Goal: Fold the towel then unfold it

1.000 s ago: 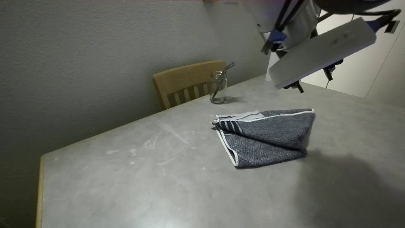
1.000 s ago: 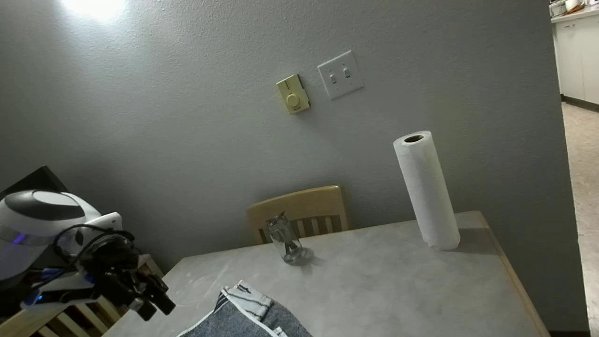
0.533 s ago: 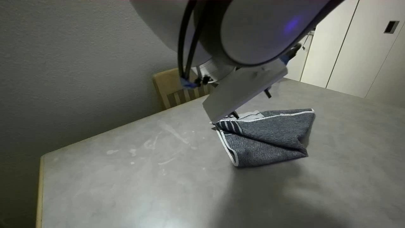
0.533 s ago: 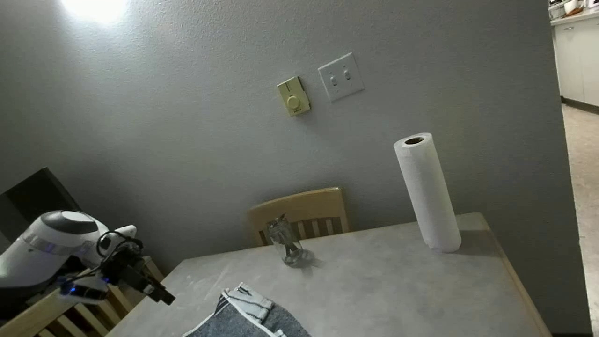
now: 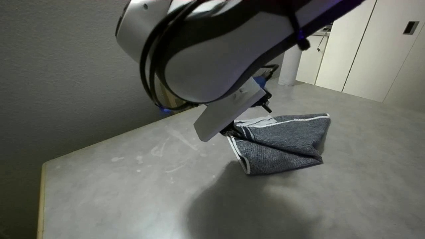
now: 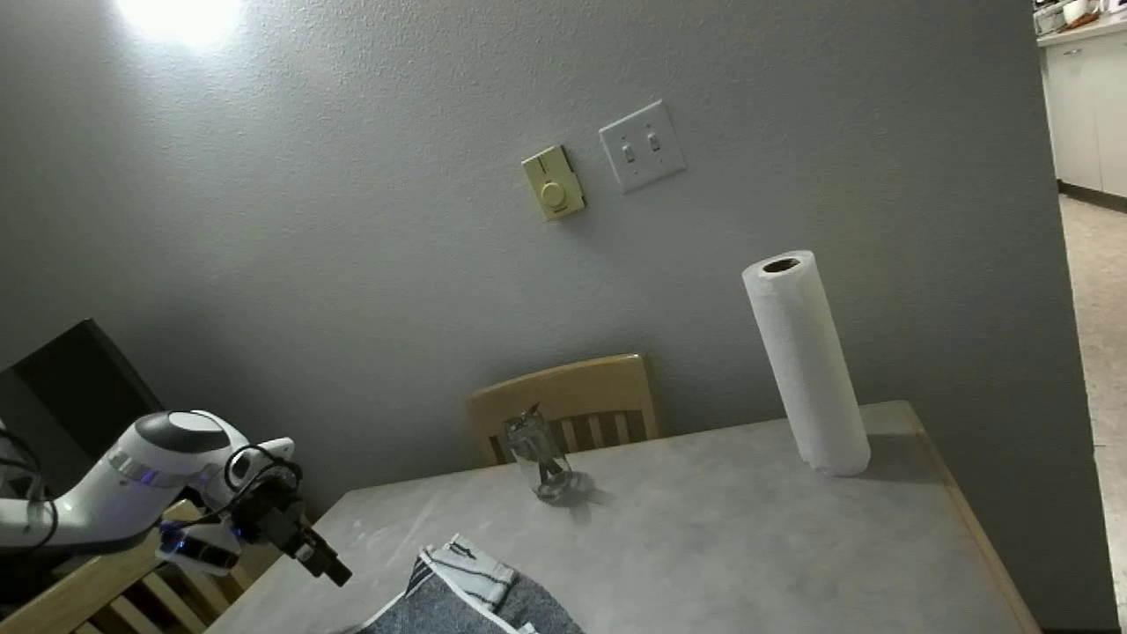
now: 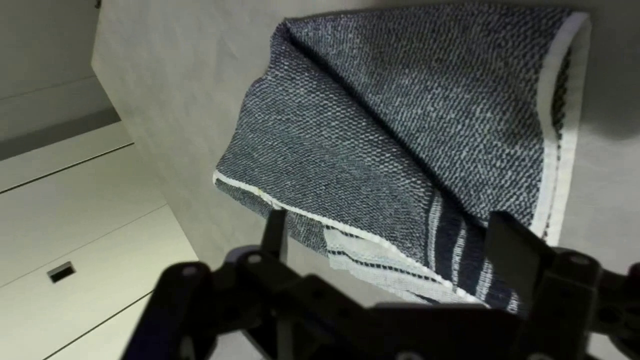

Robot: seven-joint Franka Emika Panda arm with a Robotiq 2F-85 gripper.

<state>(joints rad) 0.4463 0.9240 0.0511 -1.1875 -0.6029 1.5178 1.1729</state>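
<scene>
Grey textured wall [image 6: 352,220] fills the background, with pale cupboard doors [image 5: 372,56] at the upper right of an exterior view and a light grey bench [image 5: 132,199] across its lower part. Near the bench's far edge stand a glass jar [image 6: 539,458] and a paper roll [image 6: 810,361], perhaps set back so the towel [image 5: 282,139] has room to spread.

On the bench, right of centre in an exterior view, the towel lies doubled over, an upper flap crossing the layer beneath. Near its striped corner, seemingly just apart from it, hangs the gripper [image 7: 390,223], jaws spread wide with nothing pinched between them; in the wrist view one jaw overlaps the dark stripes and the other sits past the white trim. The likely reason for that position: the corner is a loose end of the top flap, and a pinch on it could pull the flap back, so unfolding seems the next step.

In an exterior view the towel's long axis runs roughly left to right, tipped a little upward at the right. Its striped corner and white-bound ends point left; the plain folded side faces right. In the wrist view the striped corner points to the lower right.
</scene>
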